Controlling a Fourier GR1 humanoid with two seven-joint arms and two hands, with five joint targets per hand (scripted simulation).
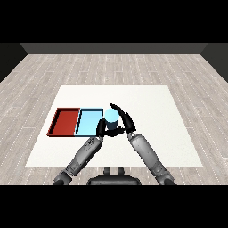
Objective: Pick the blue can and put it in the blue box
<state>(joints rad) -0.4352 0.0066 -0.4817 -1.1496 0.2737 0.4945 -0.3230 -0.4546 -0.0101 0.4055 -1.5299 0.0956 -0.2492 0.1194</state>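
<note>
The blue can (pixel 110 118) stands upright at the right edge of the light blue tray (pixel 88 123); I cannot tell whether it is lifted or resting. My right hand (pixel 126 119) is curled round it, fingers arching over its top and right side and the thumb below it. My left hand (pixel 101 129) sits just left of and below the can, over the tray's near right corner, with fingers curled round the can's lower part. The hands hide the can's lower part.
A red tray (pixel 65 121) lies directly left of the light blue tray, touching it. Both trays sit on the left half of the white table (pixel 151 107). Grey wooden floor surrounds the table.
</note>
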